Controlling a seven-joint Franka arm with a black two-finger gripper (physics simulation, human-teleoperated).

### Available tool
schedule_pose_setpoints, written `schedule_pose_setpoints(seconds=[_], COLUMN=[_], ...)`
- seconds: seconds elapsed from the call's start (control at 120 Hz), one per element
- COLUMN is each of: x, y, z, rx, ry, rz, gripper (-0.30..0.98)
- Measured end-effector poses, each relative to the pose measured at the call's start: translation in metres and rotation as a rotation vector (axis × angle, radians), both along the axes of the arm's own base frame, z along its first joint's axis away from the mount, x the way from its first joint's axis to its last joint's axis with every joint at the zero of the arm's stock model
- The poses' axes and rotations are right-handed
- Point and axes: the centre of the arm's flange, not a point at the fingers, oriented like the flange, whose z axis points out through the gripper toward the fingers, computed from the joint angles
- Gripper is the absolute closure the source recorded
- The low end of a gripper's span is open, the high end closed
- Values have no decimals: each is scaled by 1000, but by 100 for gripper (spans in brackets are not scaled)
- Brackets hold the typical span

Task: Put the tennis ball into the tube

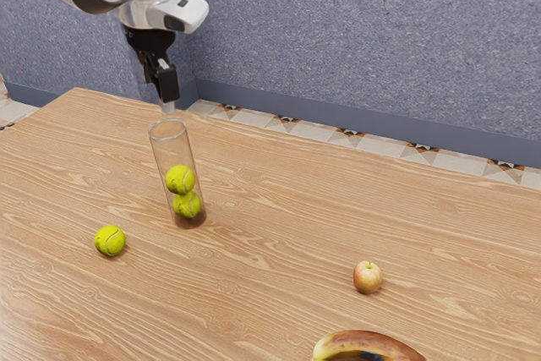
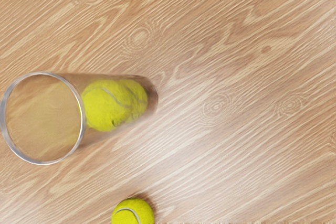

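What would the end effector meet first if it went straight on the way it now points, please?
Probably the clear tube, at its open mouth, which lies just beyond the end effector in the exterior view. Depth is unclear, so it might pass beside it toward the table.

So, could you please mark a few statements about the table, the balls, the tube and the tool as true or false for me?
1. Two tennis balls are inside the clear tube. True.
2. The tube is lying on its side. False: it stands upright on the table.
3. The loose ball is balanced on the tube's rim. False: the loose ball lies on the table beside the tube.
4. An apple and a banana are on the table too. True.
5. The tool is down inside the tube. False: the tool is in the air, outside the tube.
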Motion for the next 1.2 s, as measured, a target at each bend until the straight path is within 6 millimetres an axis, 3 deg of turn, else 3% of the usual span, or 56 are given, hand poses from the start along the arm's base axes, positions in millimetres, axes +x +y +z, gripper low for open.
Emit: schedule_pose_setpoints(seconds=[0.075,0.167,0.5,0.808,0.992,1.2], x=[-16,-37,-80,-70,-60,-44], y=[-3,15,82,157,182,224], z=[-1,-16,-138,-250,-306,-334], rx=[4,9,-36,-94,-143,-161], ry=[21,67,190,196,186,131], rz=[-28,-18,82,223,281,348], gripper=[0,0,0,0,0,0])
